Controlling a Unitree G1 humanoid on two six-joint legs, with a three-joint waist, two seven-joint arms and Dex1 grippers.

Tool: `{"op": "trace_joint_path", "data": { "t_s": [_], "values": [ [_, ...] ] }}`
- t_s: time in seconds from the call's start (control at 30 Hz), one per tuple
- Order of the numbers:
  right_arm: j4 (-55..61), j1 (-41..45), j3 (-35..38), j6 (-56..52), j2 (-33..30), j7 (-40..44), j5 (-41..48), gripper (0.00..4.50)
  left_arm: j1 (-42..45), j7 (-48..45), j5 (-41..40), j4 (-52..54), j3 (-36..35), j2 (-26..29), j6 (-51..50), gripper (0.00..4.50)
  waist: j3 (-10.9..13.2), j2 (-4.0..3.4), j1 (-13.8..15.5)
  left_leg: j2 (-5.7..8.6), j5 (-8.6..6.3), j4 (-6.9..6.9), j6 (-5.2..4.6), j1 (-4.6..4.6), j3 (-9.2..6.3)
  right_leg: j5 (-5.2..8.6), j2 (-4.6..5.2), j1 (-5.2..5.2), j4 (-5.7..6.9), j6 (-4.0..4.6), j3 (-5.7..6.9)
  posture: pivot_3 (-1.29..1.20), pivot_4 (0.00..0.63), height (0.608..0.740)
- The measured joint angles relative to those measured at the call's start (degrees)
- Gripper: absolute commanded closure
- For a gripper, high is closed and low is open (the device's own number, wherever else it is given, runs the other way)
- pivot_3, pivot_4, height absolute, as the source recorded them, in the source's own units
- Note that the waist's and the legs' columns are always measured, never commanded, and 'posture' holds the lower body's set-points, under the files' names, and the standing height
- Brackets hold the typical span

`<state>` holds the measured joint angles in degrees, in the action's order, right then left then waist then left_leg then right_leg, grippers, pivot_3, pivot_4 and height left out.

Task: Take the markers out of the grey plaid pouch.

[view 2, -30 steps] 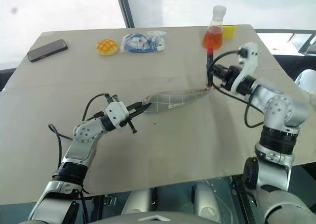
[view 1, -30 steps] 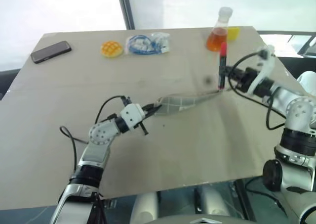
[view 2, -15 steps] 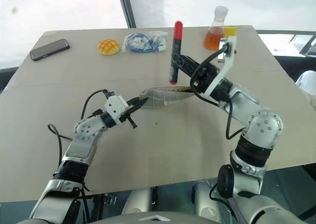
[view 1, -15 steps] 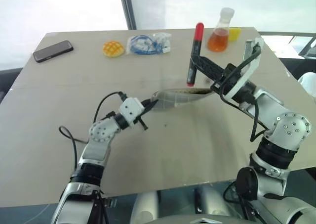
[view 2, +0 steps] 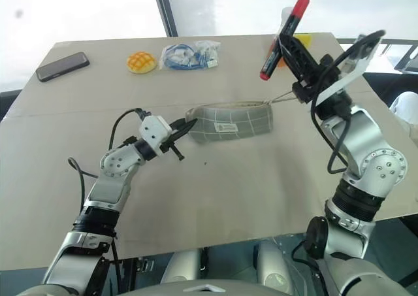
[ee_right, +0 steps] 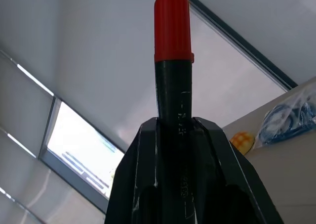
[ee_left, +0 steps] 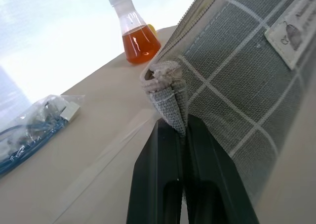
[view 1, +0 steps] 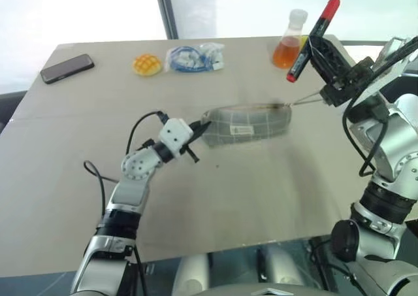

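Counter (view 1: 215, 198) is carrying the grey plaid pouch (view 1: 251, 125) near its centre. Our left pincer (view 1: 200, 141) is pinching the pouch's nine o'clock corner. Our right pincer (view 1: 320, 38) is clamping the red-tipped marker (view 1: 313, 39) in the air toward two o'clock, cap tilted up.

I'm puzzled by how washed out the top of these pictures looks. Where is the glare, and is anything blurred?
Eye views: the windows behind the table blow out to white. Left wrist view: the same white glare behind the flask; the grey plaid pouch is sharp. Right wrist view: the red-capped marker stands against a bright window, the background soft.
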<state>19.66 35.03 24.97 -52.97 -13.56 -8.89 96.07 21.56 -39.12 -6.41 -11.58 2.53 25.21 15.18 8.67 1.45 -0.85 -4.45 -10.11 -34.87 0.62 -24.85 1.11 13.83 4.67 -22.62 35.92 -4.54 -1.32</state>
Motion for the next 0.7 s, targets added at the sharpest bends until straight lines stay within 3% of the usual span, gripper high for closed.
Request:
{"op": "trace_joint_path", "data": {
  "t_s": [0.2,0.33,0.47,0.6,0.7],
  "values": [
    [0.9,-1.2,-7.3,0.9,-1.9,1.3,2.9,4.22,0.8,1.2,0.0,0.0,0.0,-0.8,-1.5,4.5,0.0,0.01,0.1,-0.01,0.0,-0.05,0.0,-0.01,0.0,0.0,-0.01,0.0,0.0,0.0,-0.01,0.0,0.15,0.74],
    [2.5,-1.1,-9.1,8.6,5.1,0.8,9.5,4.22,1.9,1.8,0.6,0.8,0.2,-1.0,-2.6,4.5,0.0,0.0,0.0,-0.04,0.0,-0.06,0.0,-0.02,-0.02,0.0,-0.06,0.0,0.01,0.0,-0.01,0.0,0.15,0.74],
    [3.6,-0.8,-12.7,11.8,6.0,0.0,10.1,4.22,3.0,2.9,0.9,4.2,0.6,-2.0,-4.9,4.5,0.0,0.01,0.2,-0.04,0.0,-0.06,0.0,-0.07,-0.01,0.0,-0.05,0.0,-0.03,0.0,-0.01,0.0,0.15,0.74],
    [4.9,-1.0,-11.5,13.0,-0.3,0.0,9.9,4.22,2.8,3.9,2.3,3.9,0.2,-0.9,-6.1,4.5,0.0,0.01,0.2,-0.04,0.0,-0.07,0.0,-0.05,-0.01,0.0,-0.05,0.0,-0.03,0.0,0.0,0.0,0.15,0.74],
    [5.1,-2.4,-7.6,13.9,-9.3,-0.1,7.0,4.22,1.5,3.8,2.1,1.7,-1.6,1.0,-5.2,4.5,0.0,0.01,0.2,-0.04,0.0,-0.05,0.0,-0.03,0.0,0.01,-0.04,-0.01,-0.03,0.02,0.0,0.0,0.15,0.74]
  ]
}}
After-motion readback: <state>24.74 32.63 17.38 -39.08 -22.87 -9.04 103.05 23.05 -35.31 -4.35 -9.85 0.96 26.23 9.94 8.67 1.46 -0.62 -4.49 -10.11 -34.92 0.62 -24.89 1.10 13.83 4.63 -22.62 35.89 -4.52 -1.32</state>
